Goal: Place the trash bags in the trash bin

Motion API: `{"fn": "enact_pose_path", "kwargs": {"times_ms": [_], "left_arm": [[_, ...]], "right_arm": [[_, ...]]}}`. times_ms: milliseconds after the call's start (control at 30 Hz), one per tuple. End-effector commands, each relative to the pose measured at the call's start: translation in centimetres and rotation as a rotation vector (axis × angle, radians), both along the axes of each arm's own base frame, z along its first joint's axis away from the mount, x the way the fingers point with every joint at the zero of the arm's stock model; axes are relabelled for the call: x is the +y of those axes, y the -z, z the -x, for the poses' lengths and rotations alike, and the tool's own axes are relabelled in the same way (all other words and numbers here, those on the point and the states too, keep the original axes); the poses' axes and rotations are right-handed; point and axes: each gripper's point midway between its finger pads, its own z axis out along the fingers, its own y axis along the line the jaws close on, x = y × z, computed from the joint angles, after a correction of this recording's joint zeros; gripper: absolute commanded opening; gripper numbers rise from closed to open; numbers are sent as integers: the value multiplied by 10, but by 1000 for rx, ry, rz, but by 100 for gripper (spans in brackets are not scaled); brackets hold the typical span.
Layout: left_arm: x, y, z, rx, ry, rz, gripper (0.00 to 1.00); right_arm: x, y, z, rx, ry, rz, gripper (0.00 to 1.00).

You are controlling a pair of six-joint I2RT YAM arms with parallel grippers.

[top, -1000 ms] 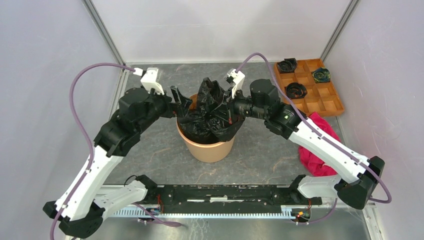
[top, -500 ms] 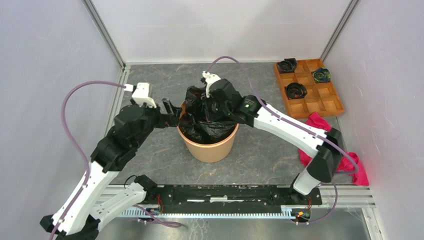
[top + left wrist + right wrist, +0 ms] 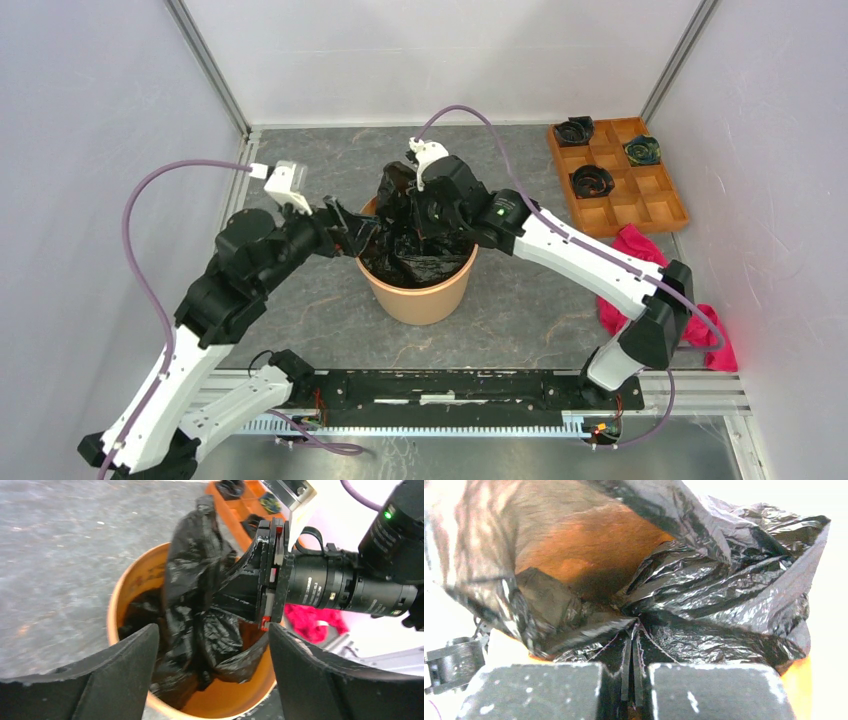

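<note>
Your right gripper [image 3: 631, 675] is clamped on a pinch of the black trash bag [image 3: 415, 250], reaching into the mouth of the orange bucket [image 3: 418, 298] from its far-right side. Most of the bag sits inside the bucket, but a tall crumpled fold stands upright above the far rim, beside that wrist. Your left gripper [image 3: 212, 642] is spread wide and holds nothing. It hovers just outside the left rim, jaws pointing across the opening. From there the upright fold lies straight ahead, its long axis running up out of the bucket. Your left arm looks the freer one to push that fold down.
</note>
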Motion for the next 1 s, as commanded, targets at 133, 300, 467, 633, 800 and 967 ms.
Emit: {"fn": "enact_pose_path", "kwargs": {"times_ms": [133,300,467,633,800,967], "left_arm": [[-66,-39,13,51,301,210,81],[-48,-35,-4,87,131,228,69],[-36,-31,-9,100,43,268,65],[-37,-26,-21,130,-10,297,64],[-30,-30,-28,103,-57,304,61],[-41,-20,-32,127,-33,325,68]], "right_arm": [[-3,-58,12,-116,-46,-165,1],[-3,-66,18,-137,-83,-190,1],[-5,-66,20,-161,-91,-220,1],[-2,-66,23,-165,-126,-209,1],[-6,-65,25,-185,-136,-203,1],[-9,-66,25,-208,-130,-211,1]]}}
